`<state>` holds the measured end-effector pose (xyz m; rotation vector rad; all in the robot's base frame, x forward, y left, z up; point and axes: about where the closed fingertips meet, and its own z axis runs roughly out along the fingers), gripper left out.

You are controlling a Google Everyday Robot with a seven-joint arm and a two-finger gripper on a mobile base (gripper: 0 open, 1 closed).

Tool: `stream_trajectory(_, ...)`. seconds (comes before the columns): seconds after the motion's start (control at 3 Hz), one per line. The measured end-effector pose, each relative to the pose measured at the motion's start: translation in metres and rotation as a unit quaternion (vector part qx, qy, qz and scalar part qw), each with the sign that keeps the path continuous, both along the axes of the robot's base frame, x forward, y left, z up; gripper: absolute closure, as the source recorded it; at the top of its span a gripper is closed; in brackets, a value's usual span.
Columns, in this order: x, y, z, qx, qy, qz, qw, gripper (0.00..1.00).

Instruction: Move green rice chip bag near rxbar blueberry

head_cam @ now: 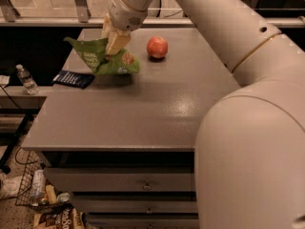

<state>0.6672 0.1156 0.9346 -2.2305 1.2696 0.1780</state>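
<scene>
One camera view: gripper [113,41] clamped on top of the green rice chip bag [106,60], which hangs low over the table [143,113], just beside the rxbar blueberry [72,78] (apple [157,46] well apart on the other side). Best bet imo: lower straight down w/o drifting further toward the bar, so the bag lands next to it, not on it.
</scene>
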Motion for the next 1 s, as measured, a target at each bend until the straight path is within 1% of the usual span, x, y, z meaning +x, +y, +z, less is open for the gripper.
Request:
stream_trajectory(0.33,0.002,0.019,-0.008,-0.004,0.008,0.017,0.9998,1.00)
stream_trajectory(0.67,0.005,0.038,-0.008,-0.011,0.001,0.038,0.9992,1.00)
stream_trajectory(1.0,0.013,0.053,-0.010,-0.024,-0.014,0.047,0.9985,1.00)
